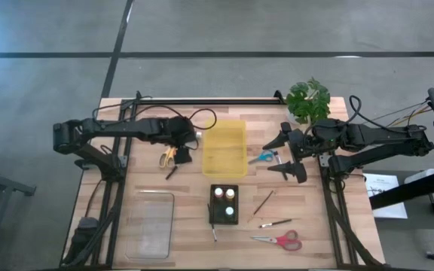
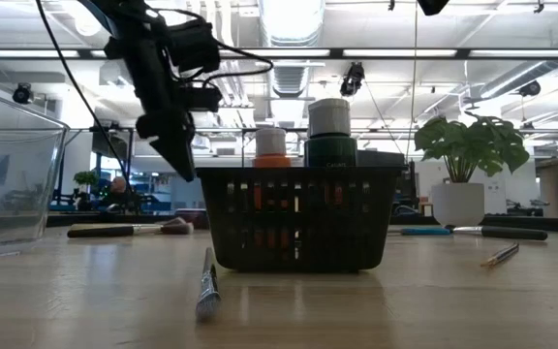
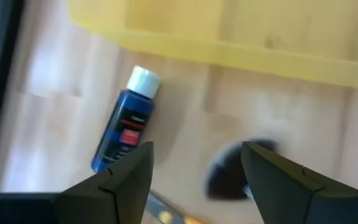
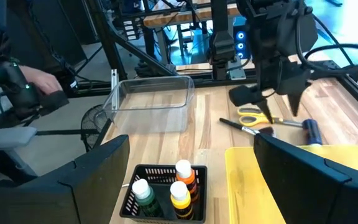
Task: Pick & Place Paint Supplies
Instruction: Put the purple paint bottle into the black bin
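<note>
My left gripper (image 1: 181, 144) (image 3: 197, 163) is open and hangs above the table just left of the yellow tray (image 1: 224, 148). Below it lie a blue paint bottle with a white top (image 3: 126, 127) and the black bristles of a broad brush (image 3: 229, 177). A black basket (image 1: 224, 203) holds several paint bottles (image 4: 180, 186). Thin dark-handled brushes (image 1: 264, 202) (image 1: 275, 223) (image 1: 214, 229) lie flat around the basket. My right gripper (image 1: 281, 156) (image 4: 191, 149) is wide open at the tray's right side, above the blue-handled scissors (image 1: 262, 157).
Yellow-handled scissors (image 1: 168, 156) lie under the left arm. A clear container (image 1: 151, 224) sits at the near left and red scissors (image 1: 277, 240) lie near the front edge. A potted plant (image 1: 307, 98) stands at the far right. A person's hand (image 4: 39, 81) shows beyond the table.
</note>
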Available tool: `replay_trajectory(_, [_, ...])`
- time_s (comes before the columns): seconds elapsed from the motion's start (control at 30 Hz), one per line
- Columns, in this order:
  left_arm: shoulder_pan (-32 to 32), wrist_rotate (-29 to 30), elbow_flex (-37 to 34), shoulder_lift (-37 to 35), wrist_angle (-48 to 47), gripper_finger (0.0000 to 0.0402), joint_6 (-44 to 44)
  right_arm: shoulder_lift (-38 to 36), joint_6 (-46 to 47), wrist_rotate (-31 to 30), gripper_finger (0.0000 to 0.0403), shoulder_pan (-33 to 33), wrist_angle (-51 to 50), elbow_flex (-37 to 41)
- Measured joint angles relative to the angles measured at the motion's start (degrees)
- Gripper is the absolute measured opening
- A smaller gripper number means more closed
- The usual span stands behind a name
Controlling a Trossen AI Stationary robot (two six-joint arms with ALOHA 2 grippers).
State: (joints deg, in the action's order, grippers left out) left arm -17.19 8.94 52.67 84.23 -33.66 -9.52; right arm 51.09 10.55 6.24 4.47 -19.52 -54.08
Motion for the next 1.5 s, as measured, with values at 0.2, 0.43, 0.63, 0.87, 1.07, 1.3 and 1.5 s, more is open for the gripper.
replay_trajectory(0.2, [-3.6, 1.8, 2.4, 0.0, 0.8, 0.0253, -0.2, 0.0, 0.0, 0.0, 0.0343, 0.0, 0.0, 0.0])
replay_trajectory(0.43, [-3.5, 1.6, 2.9, 0.0, 0.6, 0.0248, 0.8, 0.0, 0.2, -0.1, 0.0343, 0.0, 0.0, 0.0])
replay_trajectory(0.63, [-3.1, 1.6, 2.9, 0.0, 1.0, 0.0248, 3.7, 0.0, 0.2, -0.2, 0.0343, 0.0, -0.3, 0.0])
replay_trajectory(0.87, [-3.4, 2.2, 7.0, 0.4, -2.1, 0.0248, 3.4, 0.0, 0.2, -0.2, 0.0343, 0.0, -0.2, 0.0])
replay_trajectory(1.07, [-7.8, 2.5, 24.0, 2.4, -16.6, 0.0248, -9.1, 0.0, 0.1, -0.3, 0.0343, -0.1, 0.2, 0.0])
replay_trajectory(1.3, [-14.7, 2.7, 43.7, 13.8, -31.2, 0.0248, -29.2, 0.0, 0.4, -0.2, 0.0343, -0.1, 0.4, 0.0])
replay_trajectory(1.5, [-15.7, 2.7, 50.2, 24.6, -43.5, 0.0248, -35.5, 0.0, 1.4, 0.0, 0.0343, -0.1, -0.5, 0.0])
